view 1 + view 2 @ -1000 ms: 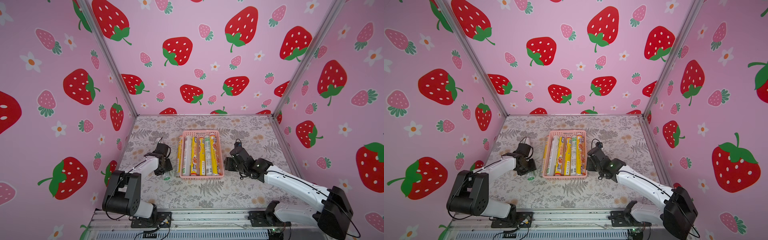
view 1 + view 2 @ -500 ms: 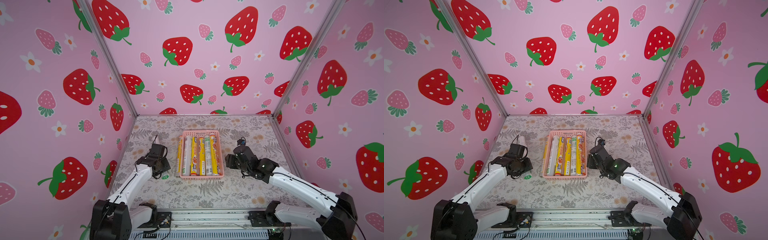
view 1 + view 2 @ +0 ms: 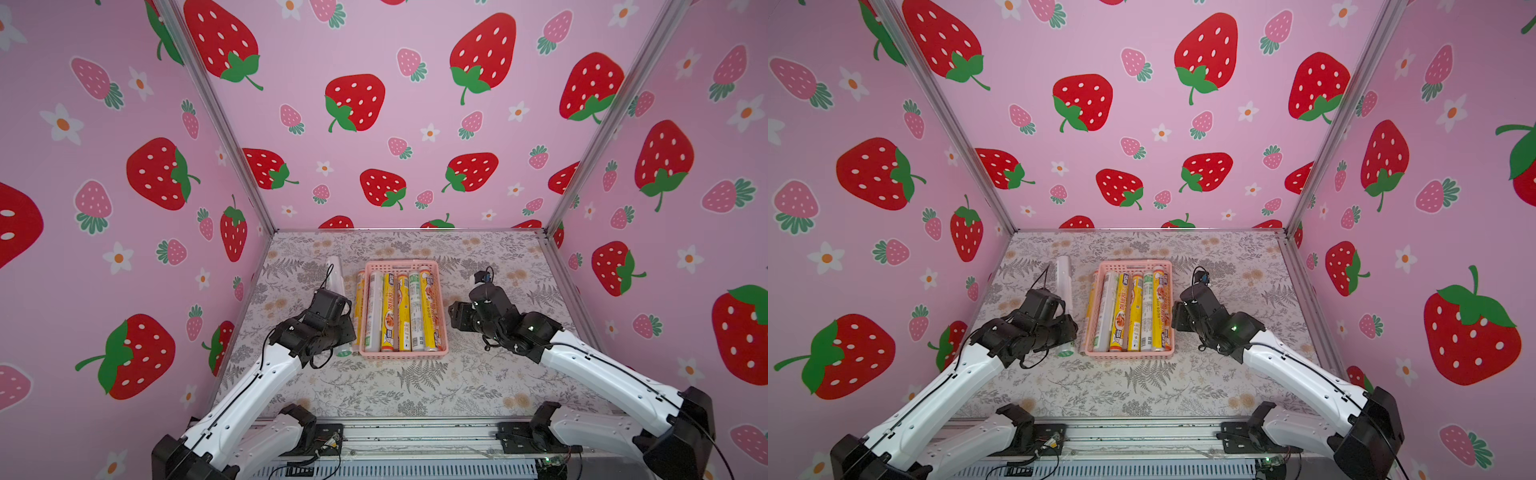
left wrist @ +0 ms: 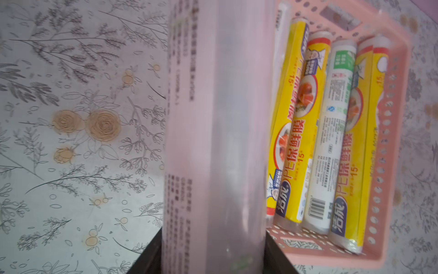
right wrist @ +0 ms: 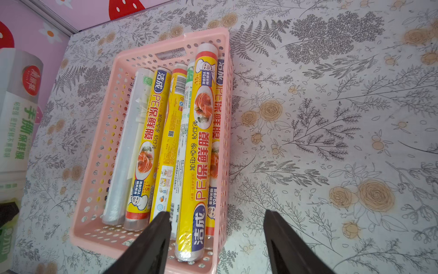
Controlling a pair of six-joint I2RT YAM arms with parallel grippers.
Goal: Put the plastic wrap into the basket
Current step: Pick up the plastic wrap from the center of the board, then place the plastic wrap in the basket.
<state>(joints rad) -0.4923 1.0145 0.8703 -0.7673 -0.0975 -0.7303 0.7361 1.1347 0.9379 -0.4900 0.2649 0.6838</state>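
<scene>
The left wrist view shows the left end effector (image 4: 211, 258) clamped on a white plastic wrap roll (image 4: 213, 118), just beside the pink basket (image 4: 403, 71) of rolls (image 5: 201, 142). The right end effector (image 5: 214, 215) stands apart, empty, by its right wall.

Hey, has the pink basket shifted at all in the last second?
No. The basket sits just as before, its near edge right behind the large fern print.

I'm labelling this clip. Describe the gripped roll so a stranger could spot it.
On the floral tabletop sits a pink basket. To its left, the left claw clamps a white plastic-wrap roll. It alone is clamped, outside the basket, white with green lettering.
</scene>
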